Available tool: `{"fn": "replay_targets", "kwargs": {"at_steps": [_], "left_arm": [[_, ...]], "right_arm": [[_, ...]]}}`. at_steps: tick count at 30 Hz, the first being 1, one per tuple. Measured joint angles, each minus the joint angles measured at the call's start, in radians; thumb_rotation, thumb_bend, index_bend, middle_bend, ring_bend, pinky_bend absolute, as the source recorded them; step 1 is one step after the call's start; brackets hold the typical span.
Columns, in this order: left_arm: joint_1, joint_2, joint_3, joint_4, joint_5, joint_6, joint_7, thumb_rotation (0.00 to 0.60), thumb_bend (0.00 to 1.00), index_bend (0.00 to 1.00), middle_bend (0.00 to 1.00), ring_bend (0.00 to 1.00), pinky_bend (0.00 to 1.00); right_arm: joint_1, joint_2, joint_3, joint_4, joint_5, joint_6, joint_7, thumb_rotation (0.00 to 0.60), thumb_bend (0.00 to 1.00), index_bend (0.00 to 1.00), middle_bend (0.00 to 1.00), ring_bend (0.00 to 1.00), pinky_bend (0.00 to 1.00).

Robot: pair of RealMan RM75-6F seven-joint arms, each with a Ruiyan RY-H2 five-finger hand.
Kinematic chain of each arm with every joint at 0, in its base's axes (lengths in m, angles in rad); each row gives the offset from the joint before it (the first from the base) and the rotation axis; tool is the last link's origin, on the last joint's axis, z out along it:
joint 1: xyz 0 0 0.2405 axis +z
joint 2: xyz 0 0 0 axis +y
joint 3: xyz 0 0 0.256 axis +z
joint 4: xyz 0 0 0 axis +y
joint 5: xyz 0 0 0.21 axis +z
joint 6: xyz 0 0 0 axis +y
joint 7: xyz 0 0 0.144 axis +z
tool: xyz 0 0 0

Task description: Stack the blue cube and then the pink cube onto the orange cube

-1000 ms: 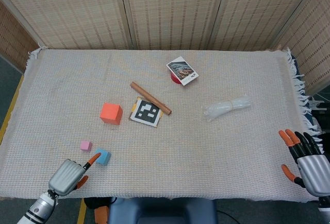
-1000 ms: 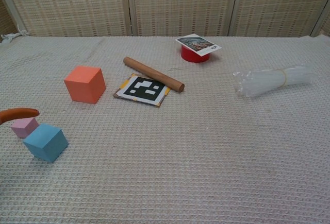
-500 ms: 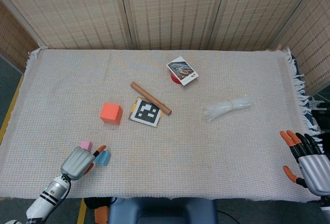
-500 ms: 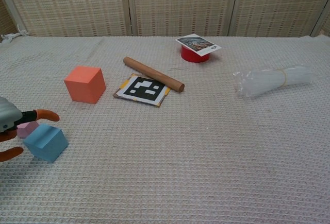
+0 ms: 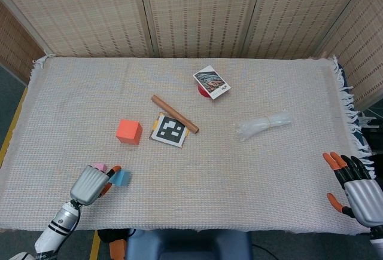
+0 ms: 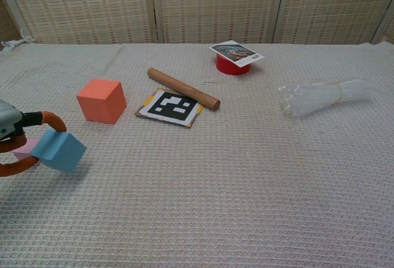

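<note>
My left hand (image 5: 90, 184) (image 6: 13, 140) holds the blue cube (image 6: 60, 151) (image 5: 121, 177) between its orange-tipped fingers, tilted and lifted a little off the cloth near the front left. The small pink cube (image 6: 23, 150) (image 5: 99, 167) lies just behind the hand, mostly hidden by it. Farther back and to the right, the orange cube (image 5: 128, 131) (image 6: 101, 100) stands alone on the cloth. At the table's front right corner, my right hand (image 5: 356, 187) hovers with its fingers spread and nothing in it.
A wooden dowel (image 5: 174, 114) lies across a black-and-white marker card (image 5: 168, 131) right of the orange cube. A red tub with a picture card on top (image 5: 210, 83) stands at the back. A clear plastic bundle (image 5: 262, 125) lies to the right.
My left hand moved forward to the blue cube, closed its fingers on it and raised it, tilted, off the cloth. The right hand has barely shifted.
</note>
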Motion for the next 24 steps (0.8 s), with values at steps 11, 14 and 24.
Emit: {"fn": "replay_targets", "kwargs": {"at_steps": [11, 14, 24], "left_arm": [[-0.013, 0.226, -0.025, -0.322, -0.127, -0.074, 0.012, 0.600, 0.37, 0.56, 1.00, 1.00, 1.00], [-0.032, 0.284, -0.067, -0.412, -0.254, -0.125, 0.020, 0.600, 0.37, 0.56, 1.00, 1.00, 1.00], [-0.208, 0.366, -0.230, -0.535, -0.670, -0.329, 0.102, 0.600, 0.37, 0.56, 1.00, 1.00, 1.00]], "right_arm": [[0.003, -0.006, 0.012, -0.007, 0.017, -0.021, -0.020, 0.600, 0.24, 0.00, 0.00, 0.00, 0.00], [0.004, -0.008, 0.014, -0.008, 0.019, -0.026, -0.024, 0.600, 0.24, 0.00, 0.00, 0.00, 0.00], [0.009, -0.010, 0.022, -0.009, 0.037, -0.045, -0.030, 0.600, 0.24, 0.00, 0.00, 0.00, 0.00]]}}
